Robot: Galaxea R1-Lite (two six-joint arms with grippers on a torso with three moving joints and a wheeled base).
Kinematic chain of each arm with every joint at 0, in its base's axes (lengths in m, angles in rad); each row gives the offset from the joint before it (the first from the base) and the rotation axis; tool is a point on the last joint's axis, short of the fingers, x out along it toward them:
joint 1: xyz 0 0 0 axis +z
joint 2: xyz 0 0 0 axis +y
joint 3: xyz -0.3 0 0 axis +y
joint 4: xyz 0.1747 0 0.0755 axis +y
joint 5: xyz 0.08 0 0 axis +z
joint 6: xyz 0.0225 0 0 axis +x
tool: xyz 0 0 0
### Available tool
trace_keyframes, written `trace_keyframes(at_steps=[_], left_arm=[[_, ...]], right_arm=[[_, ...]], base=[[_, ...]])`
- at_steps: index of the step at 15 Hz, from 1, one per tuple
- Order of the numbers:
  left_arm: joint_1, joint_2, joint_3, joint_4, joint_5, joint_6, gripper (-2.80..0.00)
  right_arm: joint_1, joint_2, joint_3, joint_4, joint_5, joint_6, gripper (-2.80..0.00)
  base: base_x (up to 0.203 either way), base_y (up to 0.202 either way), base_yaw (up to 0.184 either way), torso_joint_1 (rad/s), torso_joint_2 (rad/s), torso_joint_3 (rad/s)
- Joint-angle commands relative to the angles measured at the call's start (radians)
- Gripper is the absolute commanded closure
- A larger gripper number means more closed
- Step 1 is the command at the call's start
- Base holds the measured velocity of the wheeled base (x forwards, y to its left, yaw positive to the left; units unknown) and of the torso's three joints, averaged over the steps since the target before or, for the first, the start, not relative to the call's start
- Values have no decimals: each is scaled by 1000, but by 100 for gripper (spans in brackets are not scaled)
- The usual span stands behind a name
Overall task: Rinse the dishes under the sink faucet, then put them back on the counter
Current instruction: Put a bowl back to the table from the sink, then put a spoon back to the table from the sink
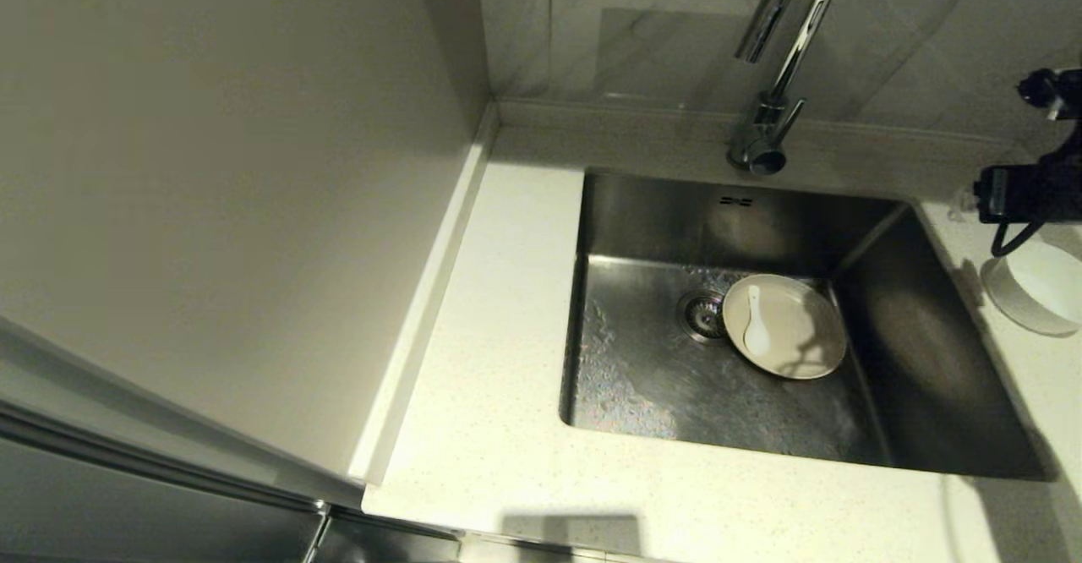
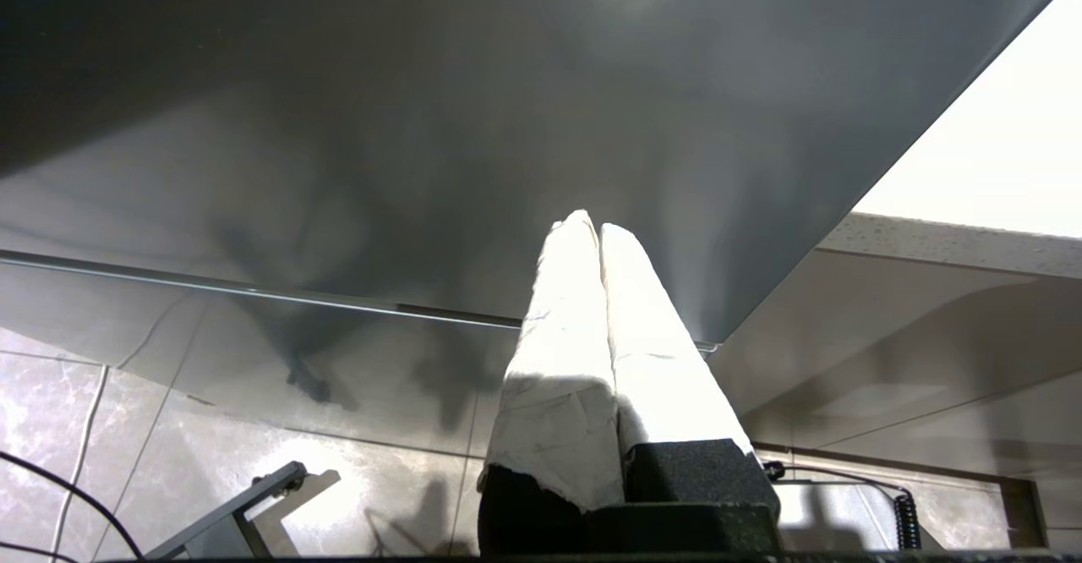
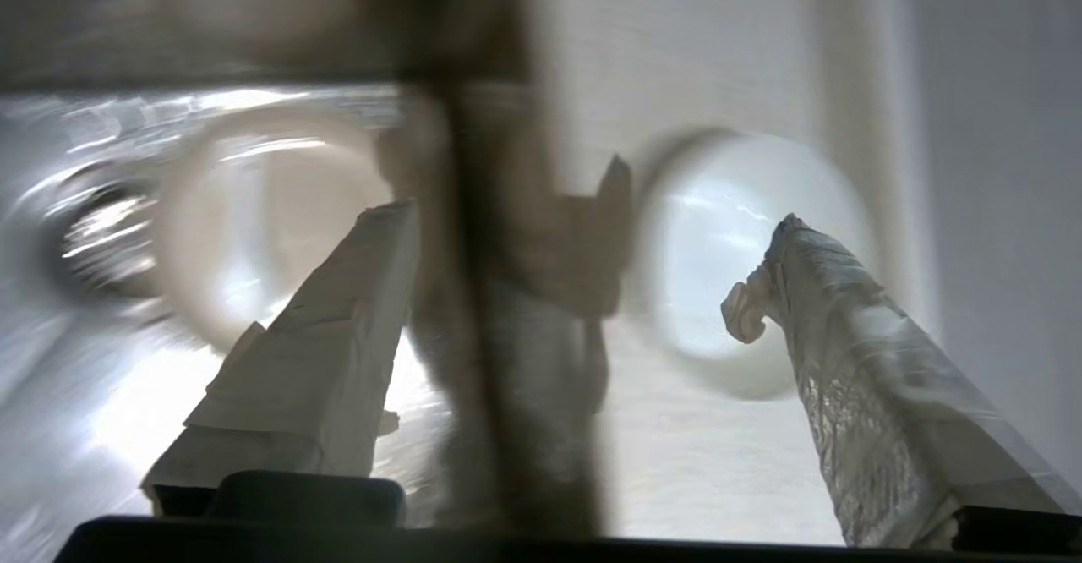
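Observation:
The cream plate (image 1: 795, 330) lies on the floor of the steel sink (image 1: 642, 377), beside the drain strainer (image 1: 702, 314). On it rests the white spoon (image 1: 755, 325). The white bowl (image 1: 1044, 284) stands on the speckled counter (image 1: 499, 360) right of the basin. The chrome faucet (image 1: 782, 56) rises behind the sink; no water shows. My right arm (image 1: 1027, 191) hangs over the bowl at the right edge. In the right wrist view my right gripper (image 3: 587, 225) is open and holds nothing, with the bowl (image 3: 718, 267) and plate (image 3: 254, 225) below. My left gripper (image 2: 589, 225) is shut and empty, low beside the cabinet.
A tall pale wall panel (image 1: 211, 166) bounds the counter on the left, and a tiled backsplash (image 1: 659, 30) runs behind the faucet. A raised rim (image 1: 423, 309) lines the counter's left side. The sink floor is wet.

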Motion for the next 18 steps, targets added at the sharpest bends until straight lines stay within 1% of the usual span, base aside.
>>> trace_keyframes(at_steps=[1, 3, 5, 6, 8, 12, 14, 16, 18], left_arm=[[0, -3, 0, 0, 0, -1, 0], [0, -3, 0, 0, 0, -1, 0], [0, -3, 0, 0, 0, -1, 0], [0, -3, 0, 0, 0, -1, 0], [0, -3, 0, 0, 0, -1, 0], [0, -3, 0, 0, 0, -1, 0], [0, -3, 0, 0, 0, -1, 0], [0, -3, 0, 0, 0, -1, 0], [0, -3, 0, 0, 0, -1, 0]], right_arm=[[154, -15, 18, 1, -66, -8, -280], [247, 45, 28, 4, -128, -13, -280], [302, 99, 36, 8, -177, -14, -280], [317, 122, 45, 9, -184, -14, -280], [322, 170, 52, 24, -191, -13, -280], [322, 224, 33, 192, -193, -8, -280], [321, 255, -10, 244, -194, -4, -280], [323, 306, -59, 249, -180, 60, -280], [327, 378, -142, 250, -90, 187, -280]], base=[[0, 0, 0, 0, 0, 0], [0, 0, 0, 0, 0, 0], [0, 0, 0, 0, 0, 0], [0, 0, 0, 0, 0, 0], [0, 0, 0, 0, 0, 0], [0, 0, 0, 0, 0, 0], [0, 0, 0, 0, 0, 0], [0, 0, 0, 0, 0, 0], [0, 0, 0, 0, 0, 0]])
